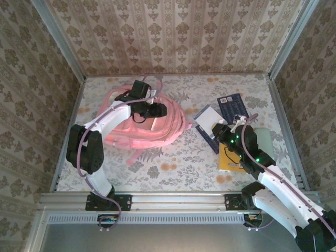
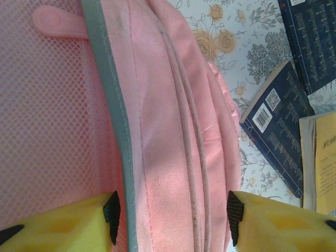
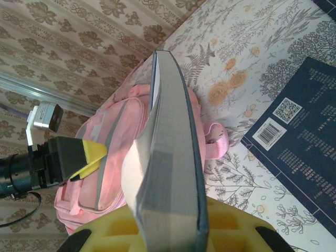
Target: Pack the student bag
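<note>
the step in hand looks like loading the first book: the right gripper (image 3: 173, 236) is clamped on a thick grey-edged book (image 3: 176, 131), holding it on edge with the spine pointing away from the wrist. the student bag (image 1: 163, 128) lies on the table ahead of that gripper and off to its left, only a short gap from the book's leading end

the left gripper (image 2: 173, 220) is down on the bag itself. its jaws stand roughly half apart, with a band of pink fabric and a grey trim strip running between the fingertips (image 2: 111, 218). whether they are pinching that band or only straddling it i cannot tell. a pink mesh panel sits just outside its left finger

a dark blue book (image 3: 294, 142) lies flat just beside the right gripper on its right side, and a yellow book (image 1: 231, 163) lies beneath that arm, so i judge most of the packing is not yet done

the next move calls for the right gripper to carry the book forward toward the bag and line its thin edge up with the opening. the left gripper needs to hold the mouth wide. no open mouth is plain to see, so the bag's edge may need lifting before the book can slide in
</note>
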Motion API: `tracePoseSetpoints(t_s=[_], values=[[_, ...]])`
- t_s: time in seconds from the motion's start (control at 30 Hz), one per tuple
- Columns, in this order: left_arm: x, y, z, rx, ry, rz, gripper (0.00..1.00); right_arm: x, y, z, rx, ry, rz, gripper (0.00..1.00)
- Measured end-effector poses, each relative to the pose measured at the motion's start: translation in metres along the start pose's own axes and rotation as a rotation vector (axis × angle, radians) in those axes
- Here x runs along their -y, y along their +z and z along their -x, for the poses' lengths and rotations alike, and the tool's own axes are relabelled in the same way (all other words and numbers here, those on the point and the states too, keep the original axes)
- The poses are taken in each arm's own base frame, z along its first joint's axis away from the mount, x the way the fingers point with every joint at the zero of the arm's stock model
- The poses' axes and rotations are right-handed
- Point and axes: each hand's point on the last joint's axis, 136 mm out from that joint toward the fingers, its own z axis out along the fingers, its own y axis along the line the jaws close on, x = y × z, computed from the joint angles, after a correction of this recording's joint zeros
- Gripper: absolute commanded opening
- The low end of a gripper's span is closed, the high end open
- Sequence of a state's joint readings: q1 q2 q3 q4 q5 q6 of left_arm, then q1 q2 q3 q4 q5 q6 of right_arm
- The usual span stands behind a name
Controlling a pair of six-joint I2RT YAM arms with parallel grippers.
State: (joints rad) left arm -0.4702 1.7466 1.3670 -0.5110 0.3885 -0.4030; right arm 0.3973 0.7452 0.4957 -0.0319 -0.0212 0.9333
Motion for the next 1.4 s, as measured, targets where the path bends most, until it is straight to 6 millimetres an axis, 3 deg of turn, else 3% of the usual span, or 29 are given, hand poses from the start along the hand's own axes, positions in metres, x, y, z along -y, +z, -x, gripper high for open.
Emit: tracePoseSetpoints(t_s=[0.3,0.43,0.63,0.87,1.03,1.2,1.4], values=[[-0.006,0.022,-0.005,-0.045,-0.005,0.006,0.47,0.003,0.0,0.005,-0.017,0.041,0.019,0.0],[-0.011,0.026,-0.003,-0.05,0.01,0.028,0.33,-0.003,-0.001,0.003,-0.035,0.062,0.047,0.0],[-0.016,0.029,0.002,-0.054,0.033,0.06,0.0,-0.013,-0.001,0.003,-0.043,0.078,0.094,0.0],[-0.009,0.022,0.008,-0.057,0.074,0.07,0.0,-0.01,-0.001,0.0,-0.059,0.062,0.084,0.0],[0.008,-0.006,0.019,-0.041,0.123,0.056,0.0,0.003,0.003,-0.011,-0.103,0.042,0.03,0.0],[0.037,-0.057,0.029,0.024,0.181,0.015,0.0,0.013,0.008,-0.019,-0.152,0.035,-0.035,0.0],[0.07,-0.117,0.035,0.118,0.223,-0.08,0.0,-0.004,0.012,-0.017,-0.191,-0.003,0.0,0.0]])
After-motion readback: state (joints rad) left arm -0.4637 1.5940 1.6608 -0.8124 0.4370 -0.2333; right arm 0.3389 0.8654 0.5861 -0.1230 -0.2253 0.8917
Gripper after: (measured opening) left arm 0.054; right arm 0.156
